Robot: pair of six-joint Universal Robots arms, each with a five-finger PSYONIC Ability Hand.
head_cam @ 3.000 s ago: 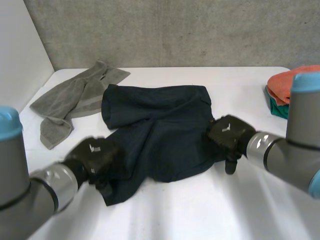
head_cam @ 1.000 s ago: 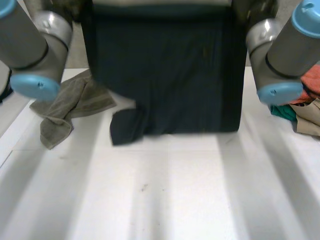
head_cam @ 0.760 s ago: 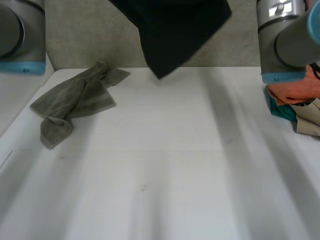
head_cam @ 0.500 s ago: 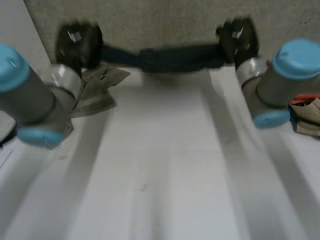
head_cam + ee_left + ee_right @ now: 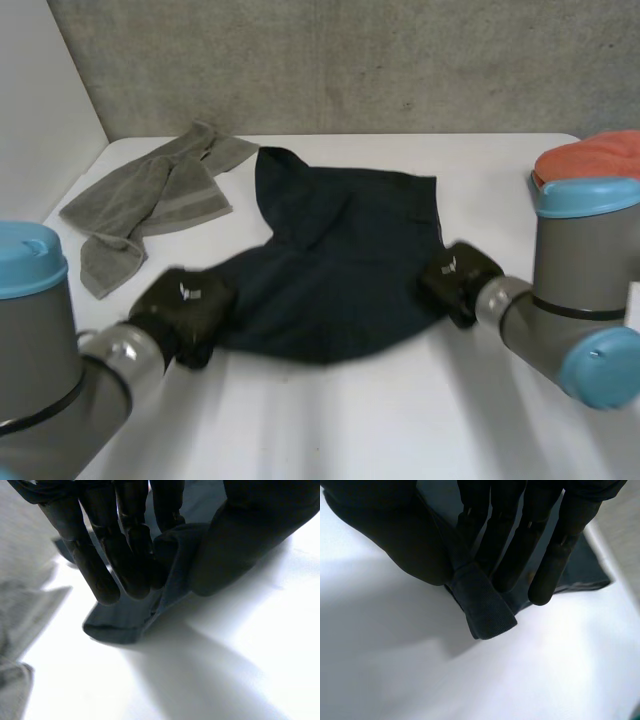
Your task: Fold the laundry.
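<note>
**Head view: dark garment (image 5: 335,270) pinched at two near corners**

The left hand (image 5: 125,545) clamps the garment's near left corner between fingers and thumb. The right hand (image 5: 512,525) pinches the near right corner the same way. Between them the garment lies spread and rumpled on the middle of the white table (image 5: 350,420). A grey towel (image 5: 150,200) lies crumpled just beside its far left corner. An orange cloth (image 5: 600,152) sits at the table's right edge.

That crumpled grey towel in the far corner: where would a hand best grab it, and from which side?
The grey towel is probably best taken by its near end, the narrow tail lying flat and pointing toward the robot, clear of the bunched folds. The left hand, nearest to it, could come in from the robot's side, once it lets go of the dark garment.
</note>
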